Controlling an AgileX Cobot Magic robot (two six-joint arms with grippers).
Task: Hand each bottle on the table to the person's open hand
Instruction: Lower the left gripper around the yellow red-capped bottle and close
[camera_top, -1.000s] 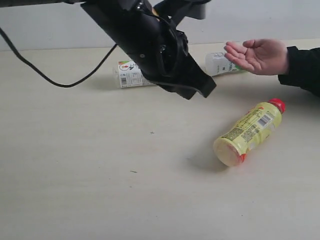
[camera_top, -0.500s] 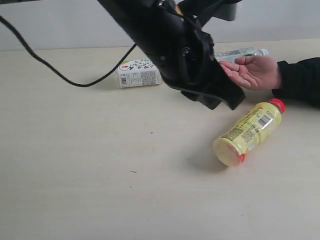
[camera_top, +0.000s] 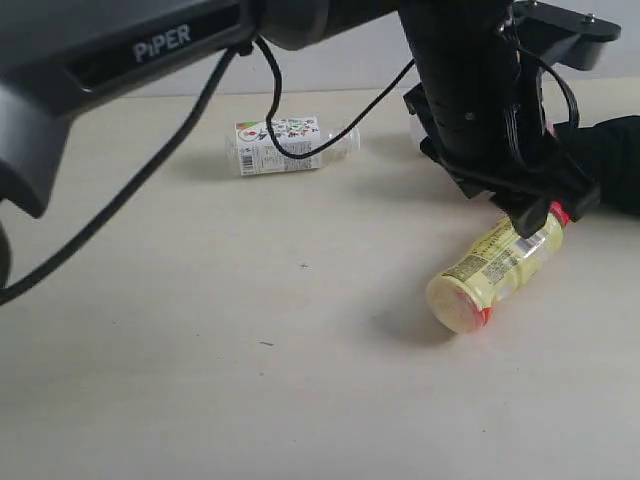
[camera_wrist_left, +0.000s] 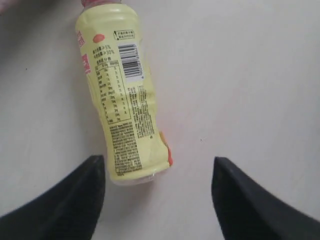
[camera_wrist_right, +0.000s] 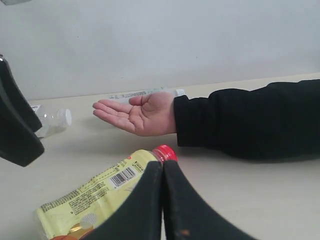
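- Pale beige table carries the yellow bottle on its side, cap end toward the open hand.
- Left gripper — jaws spread, empty — hangs above the bottle's base end; the long axis runs straight away from it, off-centre between the jaws.
- Right gripper, pressed together, is near but unready — left looks better placed.

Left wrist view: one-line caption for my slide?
Open left claw over the yellow bottle lying on the table.
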